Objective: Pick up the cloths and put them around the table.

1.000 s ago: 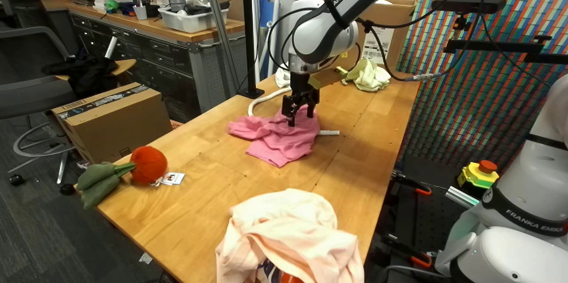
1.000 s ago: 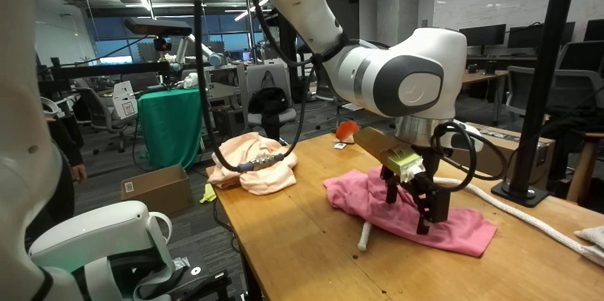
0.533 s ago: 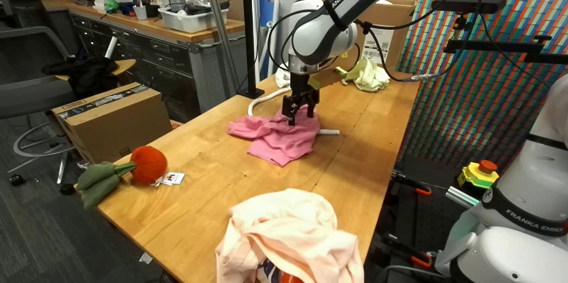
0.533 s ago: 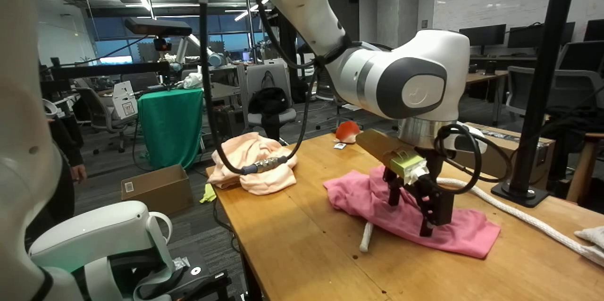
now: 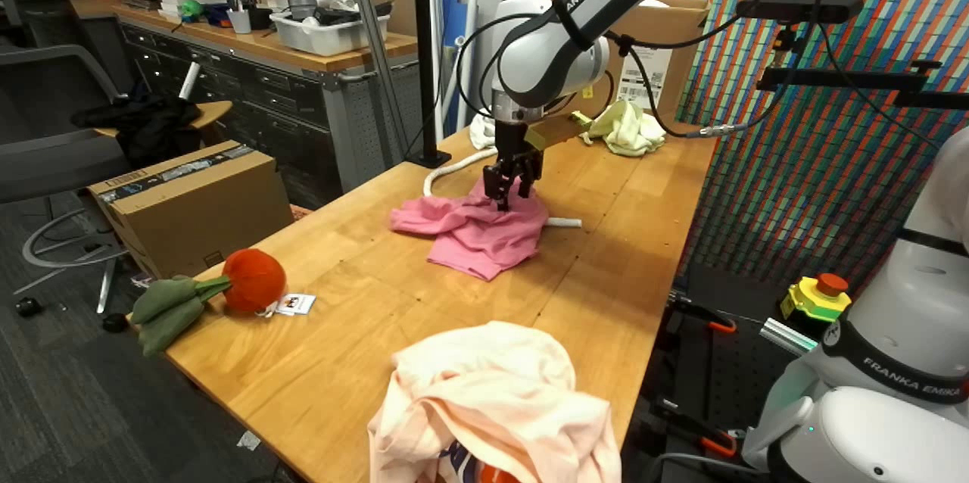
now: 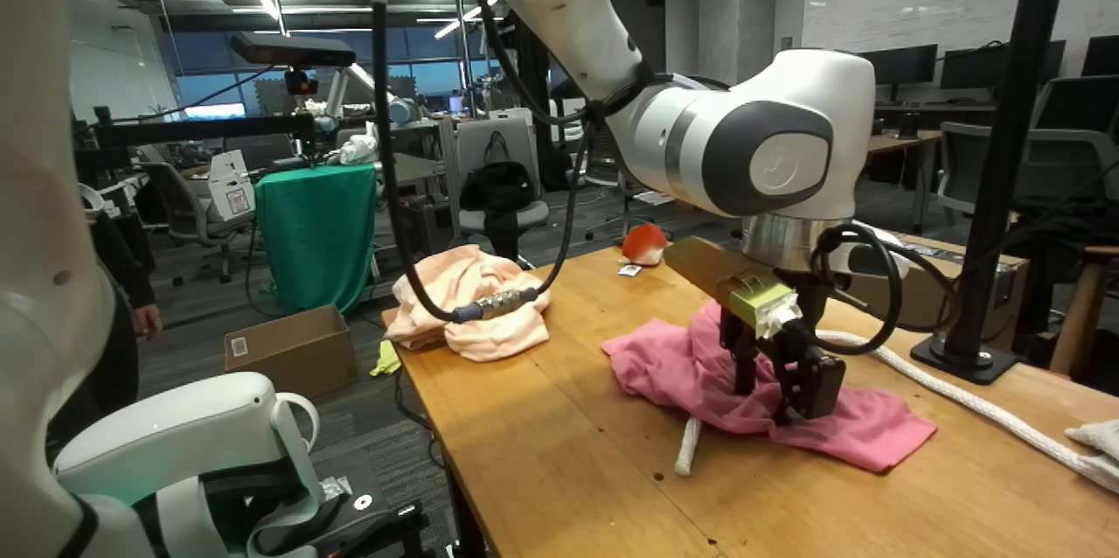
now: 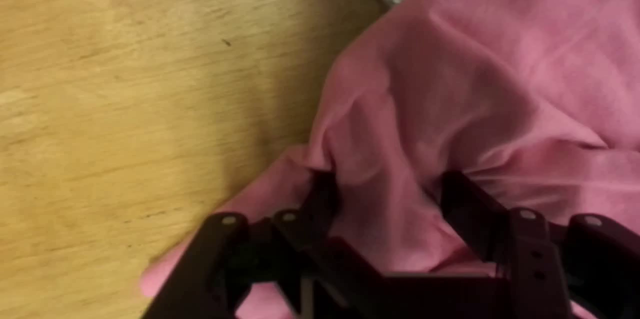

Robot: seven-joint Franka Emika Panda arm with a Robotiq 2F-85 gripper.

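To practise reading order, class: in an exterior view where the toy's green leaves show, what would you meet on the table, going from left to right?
Toy's green leaves, its red ball, paper tag, pink cloth, rope tip, yellow-green cloth.

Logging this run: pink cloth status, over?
Pincer on pink cloth, jaws partly open. Folds bunched between, grip unconfirmed. White rope pokes out from underneath, may snag.

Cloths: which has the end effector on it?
The pink cloth: the end effector is down in its folds; the peach cloth and yellow-green cloth lie apart.
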